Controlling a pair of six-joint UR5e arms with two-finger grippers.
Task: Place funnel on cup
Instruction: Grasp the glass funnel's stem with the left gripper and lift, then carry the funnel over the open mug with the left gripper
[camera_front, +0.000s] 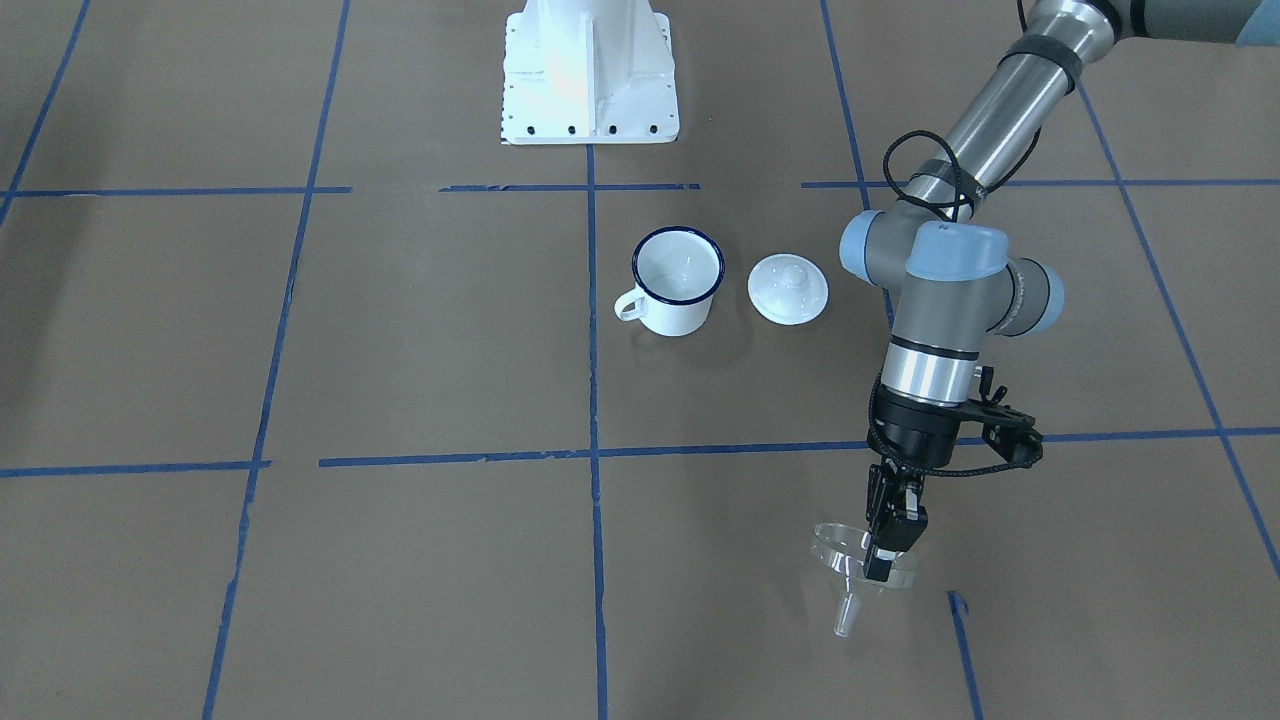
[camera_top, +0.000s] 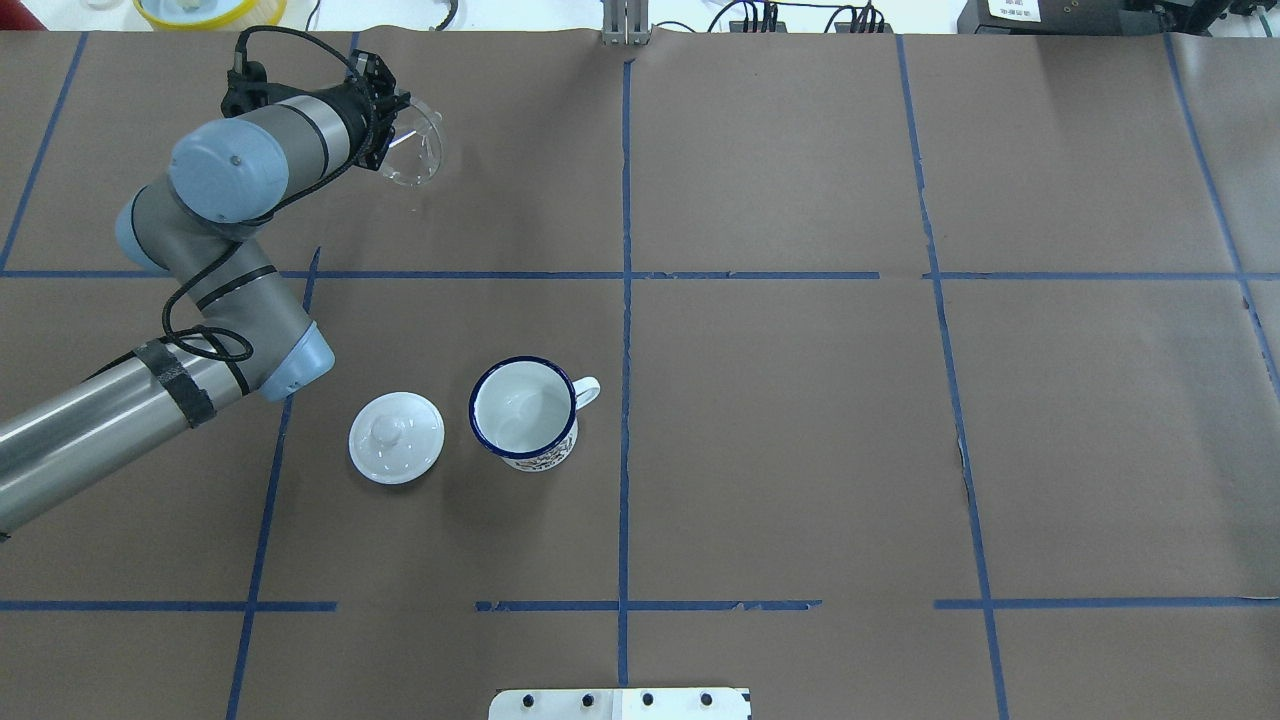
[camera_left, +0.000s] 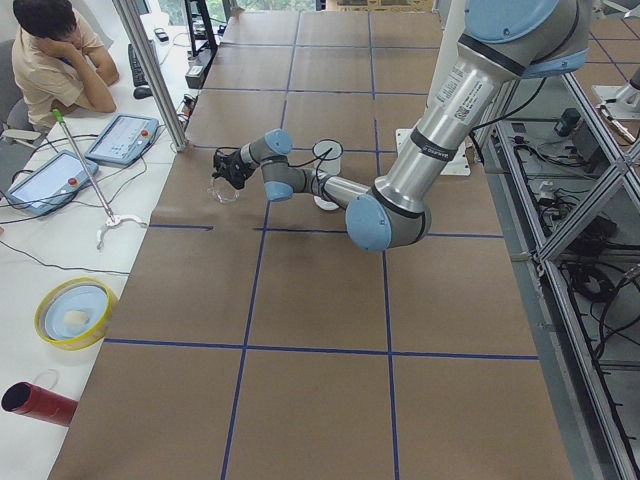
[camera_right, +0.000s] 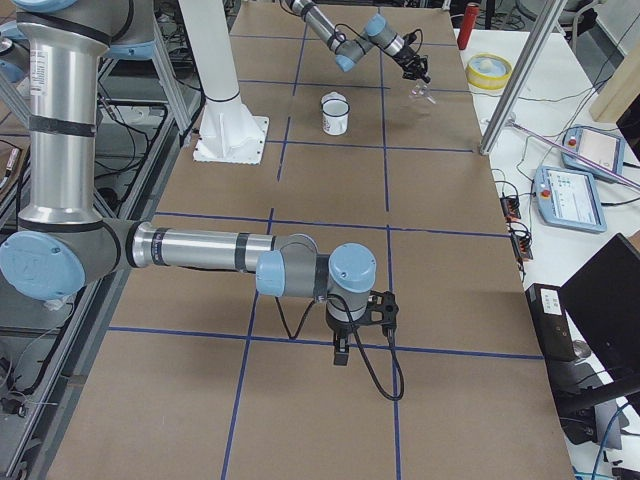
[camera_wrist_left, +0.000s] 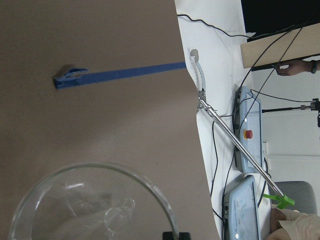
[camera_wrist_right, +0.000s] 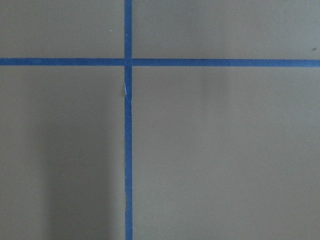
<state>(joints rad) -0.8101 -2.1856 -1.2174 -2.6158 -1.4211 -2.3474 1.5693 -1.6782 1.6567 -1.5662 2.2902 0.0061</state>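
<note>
- Left end effector (camera_front: 882, 558) gripping rim of funnel (camera_front: 843, 572), fingers pinching its wall.
- Funnel hanging tilted at operators' side of surface (camera_front: 400, 350), spout pointing down. Spout is not touching surface.
- Cup (camera_front: 678, 282) standing upright, mouth open, near surface centre, well apart from funnel.
- White lid (camera_front: 788, 290) lying just beside cup, on side opposite handle, not touching.
- Right end effector (camera_right: 340, 347) hovering above blue tape line (camera_wrist_right: 128, 150). Fingers wide open.
</note>
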